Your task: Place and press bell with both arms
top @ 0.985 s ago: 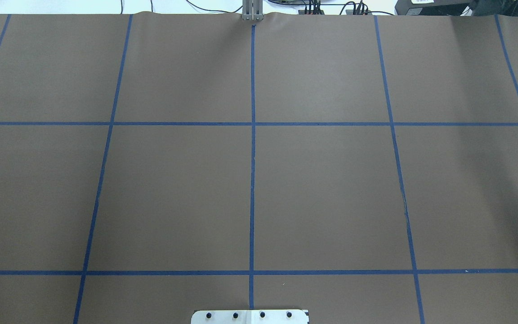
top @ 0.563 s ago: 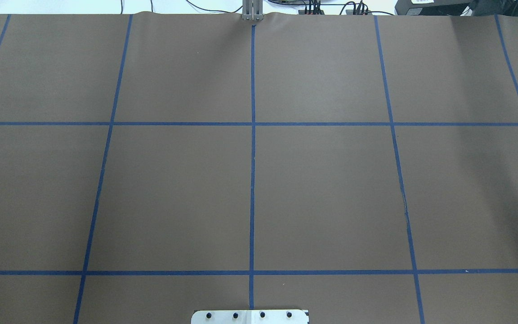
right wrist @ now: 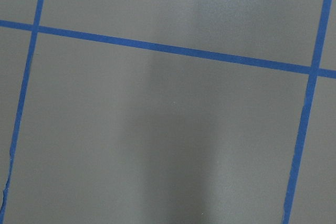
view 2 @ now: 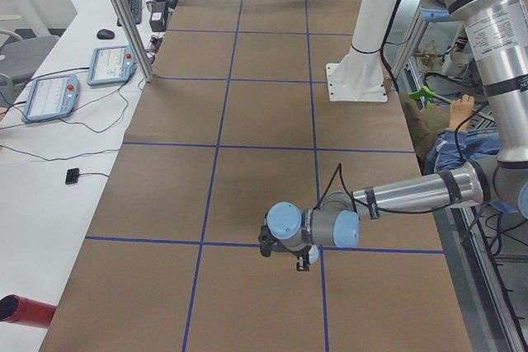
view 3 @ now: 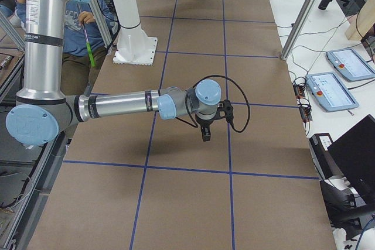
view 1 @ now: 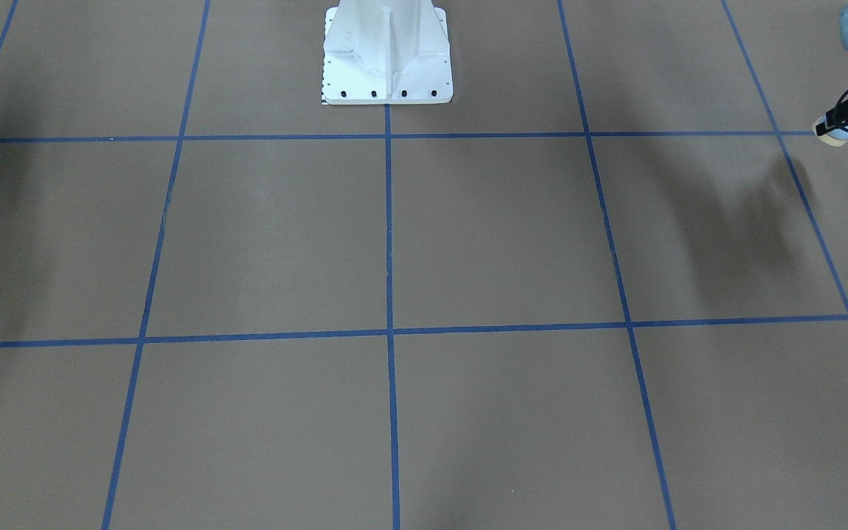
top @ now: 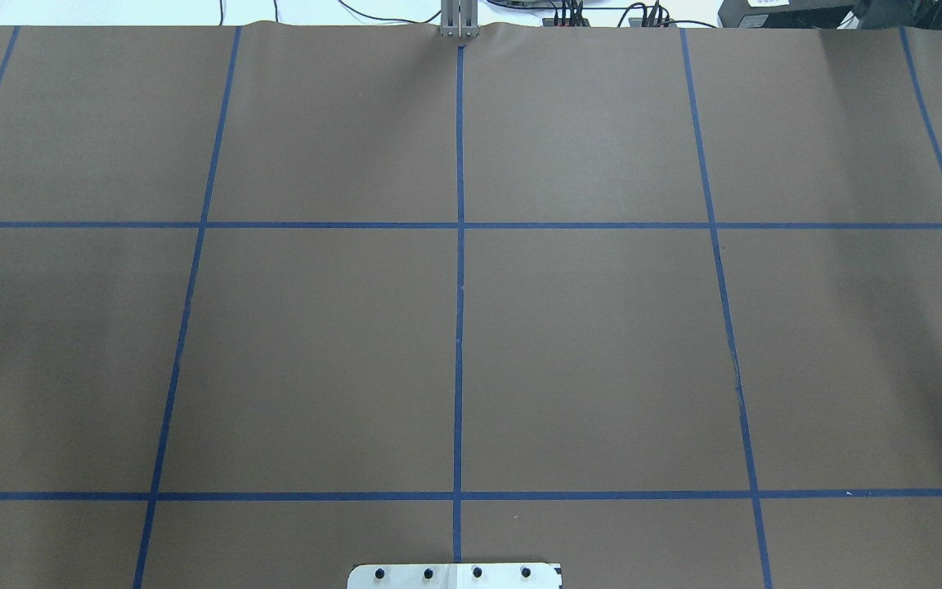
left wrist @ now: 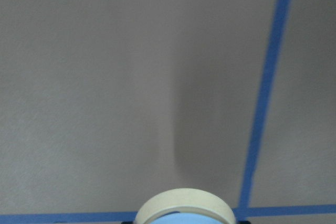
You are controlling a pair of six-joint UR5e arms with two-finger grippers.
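Now held: one bell (view 1: pixel 832 138), clamped in my left pincer (view 1: pixel 845 121).
My arms (view 2: pixel 412 194): two.
My right pincer (view 3: pixel 205 134): apart.

Bell (left wrist: pixel 182 208) cut by bottom edge (mostly rim), right tool (view 3: pixel 205 137) seen open
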